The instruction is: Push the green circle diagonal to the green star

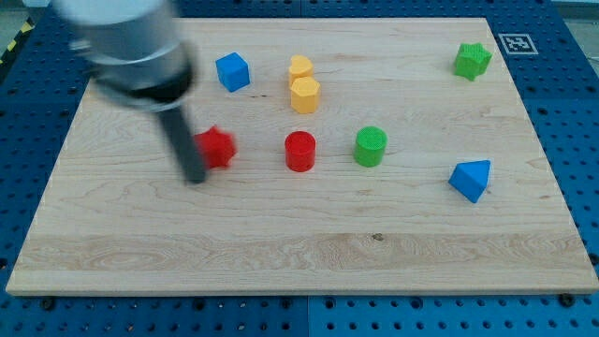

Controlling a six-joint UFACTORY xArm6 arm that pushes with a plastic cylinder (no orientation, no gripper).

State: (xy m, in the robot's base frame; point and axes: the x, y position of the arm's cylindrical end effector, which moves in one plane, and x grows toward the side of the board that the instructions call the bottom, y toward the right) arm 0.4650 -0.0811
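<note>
The green circle (pixel 371 146) stands near the board's middle, right of centre. The green star (pixel 473 60) sits near the view's top right corner of the board, well apart from the circle. My tip (pixel 195 178) is on the view's left half, just left of and slightly below a red star-like block (pixel 217 147), far left of the green circle. The rod looks motion-blurred.
A red cylinder (pixel 300 151) stands just left of the green circle. A yellow hexagon (pixel 305 95) and a yellow heart-like block (pixel 300 67) sit above it. A blue cube (pixel 233 71) is at top left. A blue triangle (pixel 471 180) lies at right. The wooden board (pixel 299 262) rests on blue pegboard.
</note>
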